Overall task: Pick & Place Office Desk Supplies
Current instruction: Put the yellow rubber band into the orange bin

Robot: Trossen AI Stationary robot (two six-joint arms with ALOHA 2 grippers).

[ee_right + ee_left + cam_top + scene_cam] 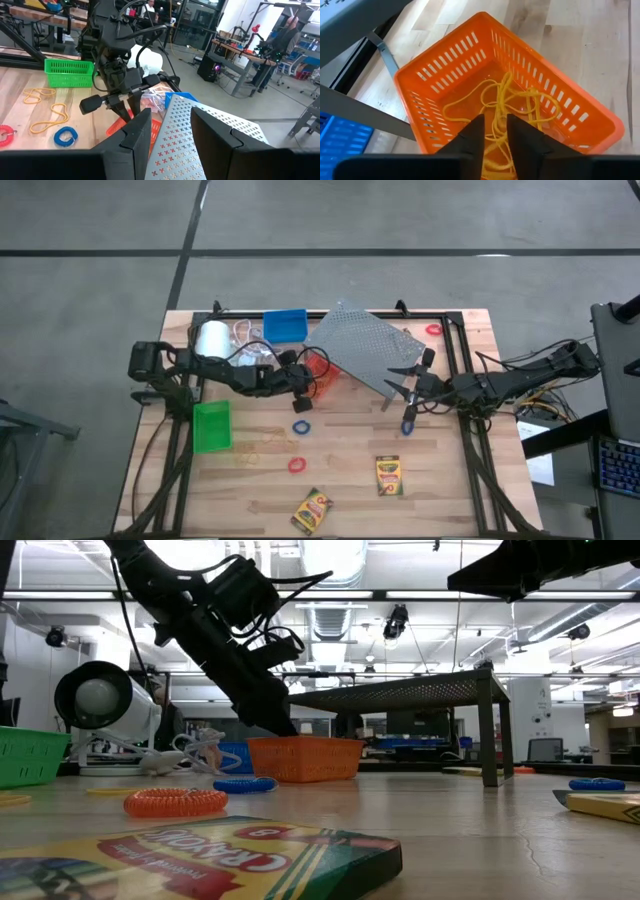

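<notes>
Wooden surface (340,450) under a grey floor view, carrying desk supplies. Orange bin (510,110): near centre, beside the rack (365,345), holding loose yellow bands (502,107). Left hand (494,135): poised over the orange bin, fingers slightly apart, nothing clamped. Blue bin (285,325): far edge, next to the white roll (212,338). Green bin (211,426): left side. Blue ring (301,427) and red ring (296,465): mid-surface, apart from each other; another red ring (433,329) sits by the far right corner. Two crayon boxes (387,476) (312,511): near edge. Right hand (409,385): at the rack's right end, fingers apart, empty.
</notes>
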